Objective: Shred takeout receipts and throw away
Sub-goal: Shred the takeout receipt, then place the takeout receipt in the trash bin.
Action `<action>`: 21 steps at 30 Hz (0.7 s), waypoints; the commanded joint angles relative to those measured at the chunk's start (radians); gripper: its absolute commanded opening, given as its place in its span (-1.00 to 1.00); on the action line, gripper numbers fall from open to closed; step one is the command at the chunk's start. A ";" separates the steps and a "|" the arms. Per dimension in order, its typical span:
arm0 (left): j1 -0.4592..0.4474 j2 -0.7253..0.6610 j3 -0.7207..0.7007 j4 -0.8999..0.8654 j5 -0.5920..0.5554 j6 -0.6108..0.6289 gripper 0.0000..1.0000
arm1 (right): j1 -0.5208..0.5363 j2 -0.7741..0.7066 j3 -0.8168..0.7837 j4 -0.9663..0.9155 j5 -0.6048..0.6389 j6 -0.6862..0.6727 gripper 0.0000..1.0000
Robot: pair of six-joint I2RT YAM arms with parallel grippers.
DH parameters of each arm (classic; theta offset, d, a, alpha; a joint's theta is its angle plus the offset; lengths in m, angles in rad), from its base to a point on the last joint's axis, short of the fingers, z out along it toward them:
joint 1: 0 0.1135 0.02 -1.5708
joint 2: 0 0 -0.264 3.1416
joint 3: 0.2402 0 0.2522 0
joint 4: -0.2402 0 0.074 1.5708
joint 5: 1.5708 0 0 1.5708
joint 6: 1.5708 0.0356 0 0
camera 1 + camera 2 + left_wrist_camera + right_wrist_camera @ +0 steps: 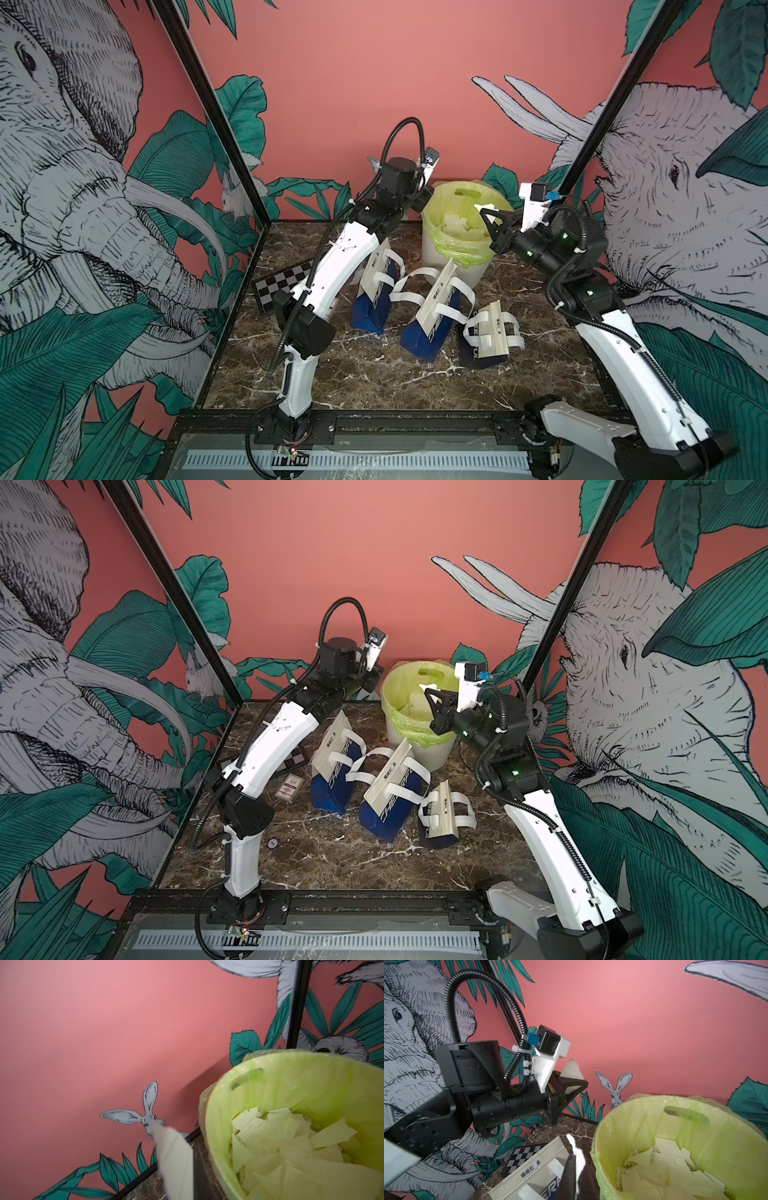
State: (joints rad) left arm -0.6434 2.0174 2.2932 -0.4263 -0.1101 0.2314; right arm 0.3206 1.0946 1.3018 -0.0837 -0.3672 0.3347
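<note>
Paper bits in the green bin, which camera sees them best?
The left wrist view: the paper bits lie in the bin close up, nearly unblocked. The right wrist view shows them too, smaller. In both top views they are tiny, partly behind the right hand.

Left arm (332, 266) is arching up off its base, wrist turning sideways, with the left gripper (581, 1084) clamping tight on a paper scrap (572, 1071). Right arm (615, 332) is leaning in with its elbow raised. The right gripper (485, 214) is pointing toward the left one and pinching a paper sliver (478, 206).
</note>
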 commanded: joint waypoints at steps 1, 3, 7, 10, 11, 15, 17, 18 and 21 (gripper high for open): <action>-0.066 -0.117 -0.118 0.114 0.238 -0.051 -1.00 | -0.043 0.045 0.004 -0.017 0.019 -0.026 -1.00; -0.099 -0.154 -0.186 0.191 0.333 -0.045 -1.00 | -0.080 0.093 0.004 0.024 -0.019 0.011 -1.00; -0.102 -0.125 -0.171 0.199 0.538 -0.110 -1.00 | -0.121 0.176 0.041 0.035 -0.020 0.035 -1.00; -0.102 -0.074 -0.125 0.156 0.548 -0.130 -1.00 | -0.152 0.216 0.026 0.087 -0.040 0.063 -1.00; -0.102 -0.060 -0.112 0.138 0.544 -0.130 -1.00 | -0.156 0.225 0.026 0.093 -0.043 0.065 -1.00; -0.103 -0.007 -0.061 0.086 0.535 -0.118 -0.90 | -0.163 0.258 0.046 0.064 -0.024 0.039 -0.64; -0.103 0.015 -0.031 0.062 0.513 -0.120 -0.63 | -0.166 0.264 0.044 0.057 -0.009 0.029 -0.40; -0.103 0.023 -0.022 0.053 0.494 -0.121 -0.58 | -0.168 0.268 0.042 0.057 -0.010 0.026 -0.34; -0.102 0.042 0.006 0.028 0.451 -0.118 -0.18 | -0.171 0.284 0.052 0.048 -0.024 0.022 -0.08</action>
State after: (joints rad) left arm -0.7410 2.0548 2.2574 -0.3515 0.3691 0.1146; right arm 0.1558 1.3682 1.3109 -0.0700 -0.3801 0.3664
